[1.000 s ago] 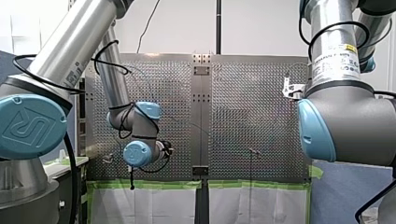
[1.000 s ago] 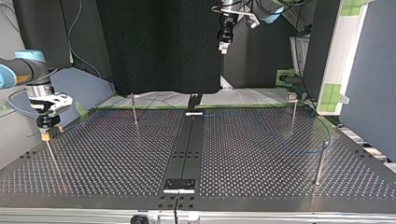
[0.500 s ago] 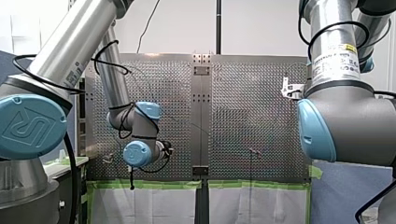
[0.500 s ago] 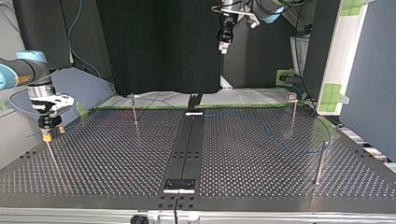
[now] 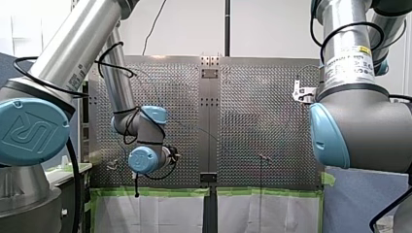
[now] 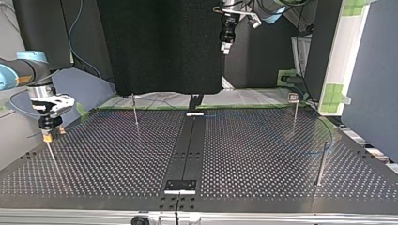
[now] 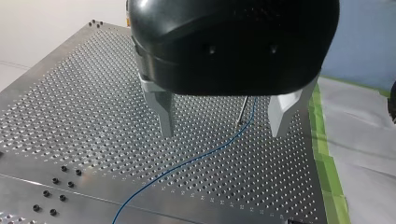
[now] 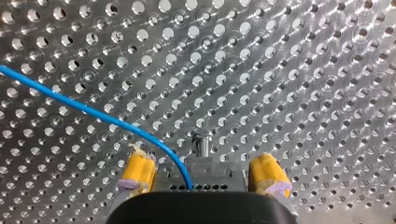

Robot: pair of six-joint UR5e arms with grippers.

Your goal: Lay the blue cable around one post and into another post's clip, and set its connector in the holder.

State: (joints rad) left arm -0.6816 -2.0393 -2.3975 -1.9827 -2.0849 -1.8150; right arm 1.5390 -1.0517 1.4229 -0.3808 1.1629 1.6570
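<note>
This is a robotics lab cell, and I work it through cameras only. Under the spread jaws of my left gripper (image 7: 221, 133) lies a perforated metal table (image 7: 84, 107), its holes drilled in a regular grid. Green tape (image 7: 322, 154) edges it out to one side of the jaws, with white sheeting (image 7: 359, 135) beyond. Two industrial arms with blue joint caps, my left arm (image 5: 73, 53) and my right arm (image 5: 350, 63), reach over the plate. Thin metal posts (image 6: 135, 110) stand in the holes, one of them in view between my left gripper's jaws. A black screen (image 6: 159, 47) hangs behind the table and a blue-grey partition (image 6: 371, 79) stands at its side — test-bench fittings throughout.
</note>
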